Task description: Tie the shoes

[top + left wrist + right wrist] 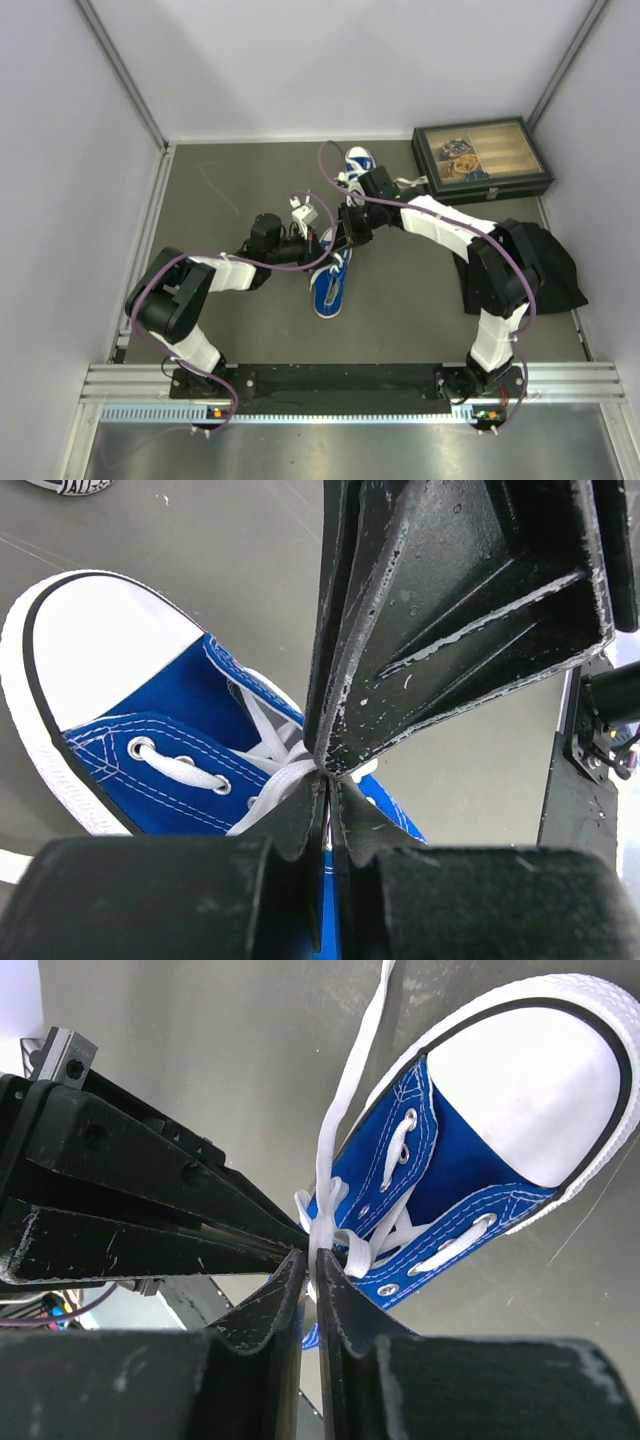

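One blue shoe (330, 287) with a white toe cap lies mid-table, and both grippers meet over its laces. In the left wrist view this shoe (150, 710) shows toe up-left, and its white lace (265, 790) runs into the tips of my left gripper (328, 780), whose jaws are pressed almost together on it. My right gripper (312, 1255) pinches a white lace (345, 1090) that rises from the shoe (480, 1170). The two grippers' fingertips nearly touch. The second shoe (358, 160) lies farther back, partly hidden by the right arm.
A dark glass-lidded box (480, 158) stands at the back right. A black cloth (550, 265) lies at the right, beside the right arm. White walls with metal rails close in the table on three sides.
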You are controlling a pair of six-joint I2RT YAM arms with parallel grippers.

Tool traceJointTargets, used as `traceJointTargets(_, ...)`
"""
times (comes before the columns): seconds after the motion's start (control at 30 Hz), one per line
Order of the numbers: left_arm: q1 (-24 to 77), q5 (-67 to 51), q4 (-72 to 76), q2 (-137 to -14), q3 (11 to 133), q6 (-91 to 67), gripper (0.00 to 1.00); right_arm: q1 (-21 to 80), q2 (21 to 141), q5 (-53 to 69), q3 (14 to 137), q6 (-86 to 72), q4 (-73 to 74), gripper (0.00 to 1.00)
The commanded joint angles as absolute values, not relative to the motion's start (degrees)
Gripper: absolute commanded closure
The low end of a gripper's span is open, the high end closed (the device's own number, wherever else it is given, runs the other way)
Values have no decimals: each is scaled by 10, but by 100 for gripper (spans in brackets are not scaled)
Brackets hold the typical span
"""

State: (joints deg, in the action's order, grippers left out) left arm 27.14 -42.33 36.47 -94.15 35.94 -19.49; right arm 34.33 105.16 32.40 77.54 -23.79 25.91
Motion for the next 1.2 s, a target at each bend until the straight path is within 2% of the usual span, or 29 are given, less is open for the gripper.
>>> traceJointTargets(0.0, 276, -413, 412, -934, 374, -169, 93, 343, 1026, 359, 773, -245, 241, 89)
traceJointTargets(0.27, 275, -401, 417, -936, 373, -134, 91, 312, 1007, 395, 752, -276, 209, 74)
traceJointTargets(0.43, 275, -410, 425, -940, 374, -123, 91, 286, 1008, 387, 749, -292, 206, 75)
traceJointTargets(0.6, 275, -417, 427, -941, 374, -116, 91, 284, 1034, 354, 751, -303, 221, 81)
traceJointTargets(1.17, 276, -427, 426, -943, 373, -106, 91, 285, 1090, 386, 759, -339, 205, 78)
